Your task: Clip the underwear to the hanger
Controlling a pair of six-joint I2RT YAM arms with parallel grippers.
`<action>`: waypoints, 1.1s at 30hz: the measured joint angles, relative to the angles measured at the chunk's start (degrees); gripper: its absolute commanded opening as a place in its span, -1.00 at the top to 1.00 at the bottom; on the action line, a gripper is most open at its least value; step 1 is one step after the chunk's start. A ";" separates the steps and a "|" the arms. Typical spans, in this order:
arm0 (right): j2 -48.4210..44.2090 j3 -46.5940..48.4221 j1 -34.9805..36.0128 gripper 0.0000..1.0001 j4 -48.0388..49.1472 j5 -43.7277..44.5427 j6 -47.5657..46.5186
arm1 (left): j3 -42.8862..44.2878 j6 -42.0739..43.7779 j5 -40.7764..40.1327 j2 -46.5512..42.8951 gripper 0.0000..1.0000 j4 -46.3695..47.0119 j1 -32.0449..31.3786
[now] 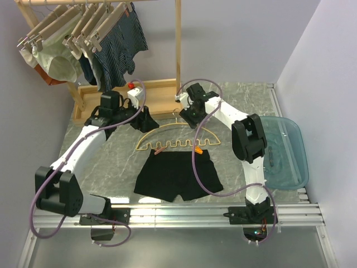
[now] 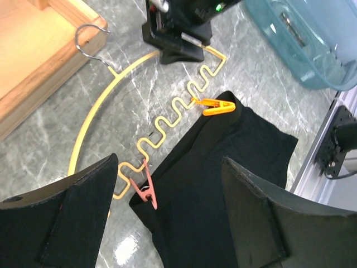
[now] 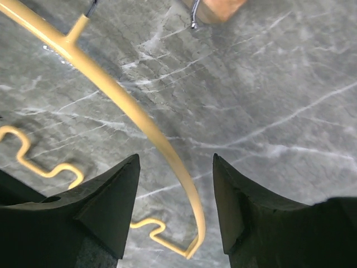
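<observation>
Far left: wooden rack (image 1: 162,89) carrying beige clip hangers, pale green underwear (image 1: 58,64) and dark striped shorts (image 1: 120,39).

Left fingers (image 2: 67,218): spread wide and holding nothing. I see no contact with anything. They hang over the hanger's left end, and the pink clip (image 2: 147,192) and a waistband corner show in the gap between them.

Hanger (image 1: 177,143): thin yellow wire, flat on the grey marbled counter (image 1: 111,162). It has a smooth arched top and a zigzag lower bar. Its metal hook (image 2: 92,36) lies at the edge of the rack's wooden base.

Underwear (image 1: 177,176): plain black, soft and matte, laid flat mid-counter just below the zigzag bar. The waistband runs along the bar and is clearly narrower than the hanger. The pink clip sits at its left corner and the orange clip (image 2: 218,105) at its right. I cannot tell whether either clip bites fabric.

Right fingers (image 3: 100,206): partly open, straddling the arch near its right end. The wire runs through the gap unsqueezed and clear of both pads, as far as I can see.

Far right: translucent blue-green plastic tray (image 1: 295,134) with rounded corners.
</observation>
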 measured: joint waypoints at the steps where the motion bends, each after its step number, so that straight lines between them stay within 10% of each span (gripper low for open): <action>1: 0.42 -0.17 0.00 -0.18 0.28 -0.07 -0.17 | -0.28 -0.24 -0.13 -0.83 -0.61 -0.07 0.24; 6: 2.56 -0.24 0.00 0.31 1.53 -0.28 -0.98 | -1.01 -1.16 -1.62 -3.96 -0.69 -1.70 1.51; 8: 2.86 -0.42 0.00 1.00 1.81 -0.59 -1.44 | -1.01 -1.84 -2.47 -4.50 -0.77 -2.51 2.05; 33: -34.01 -14.53 5.27 1.00 9.94 5.22 -9.60 | 11.89 -0.94 -9.22 -12.35 -0.99 -16.24 7.87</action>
